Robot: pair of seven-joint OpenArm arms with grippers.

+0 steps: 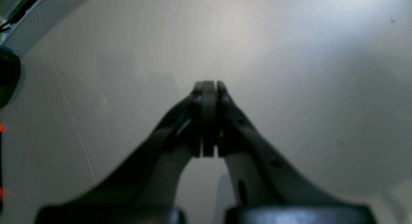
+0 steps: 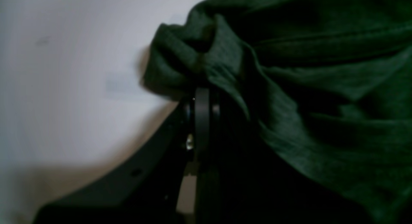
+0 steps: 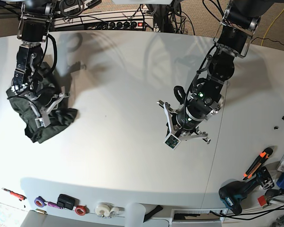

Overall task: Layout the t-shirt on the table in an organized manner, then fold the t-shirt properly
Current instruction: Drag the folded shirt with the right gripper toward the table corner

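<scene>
The dark green t-shirt point(image 3: 42, 120) lies bunched in a heap at the left side of the white table point(image 3: 118, 80). My right gripper point(image 3: 28, 97) is down in that heap. In the right wrist view it point(image 2: 202, 90) is shut on a fold of the t-shirt point(image 2: 305, 88), and cloth puckers just past its tips with bare table point(image 2: 64, 72) to the left. My left gripper point(image 3: 180, 132) hovers right of the table's middle, well apart from the shirt. Its jaws point(image 1: 208, 85) are pressed together with nothing between them, over bare table point(image 1: 289, 56).
A thin dark seam point(image 3: 215, 156) crosses the table on the right. A teal drill point(image 3: 234, 198) and an orange-handled tool point(image 3: 255, 163) lie at the front right. Tape rolls point(image 3: 104, 208) and small tools line the front edge. A power strip point(image 3: 128, 23) and cables run along the back.
</scene>
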